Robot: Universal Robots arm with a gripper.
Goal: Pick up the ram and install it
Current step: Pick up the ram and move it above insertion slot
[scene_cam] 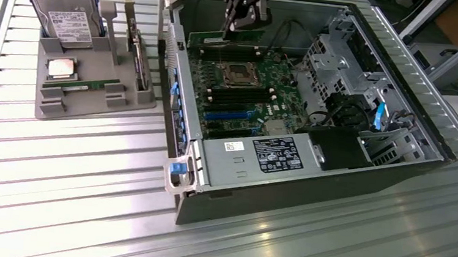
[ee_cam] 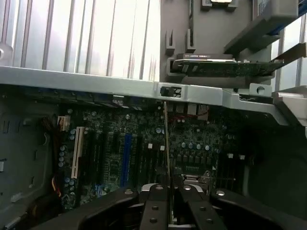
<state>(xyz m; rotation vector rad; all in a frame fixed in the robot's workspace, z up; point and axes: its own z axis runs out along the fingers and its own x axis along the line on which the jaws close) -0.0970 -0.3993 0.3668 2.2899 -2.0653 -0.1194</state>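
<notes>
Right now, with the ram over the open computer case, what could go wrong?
The ram, held edge-on in the gripper, could tilt and miss the narrow memory slots. The processor socket lies beside those slots, so an off-line descent might strike it. Loose black cables run close to the gripper and might snag.

Labels on the hard drive [scene_cam: 67, 22] and power supply [scene_cam: 277, 155] show print; none readable.
</notes>
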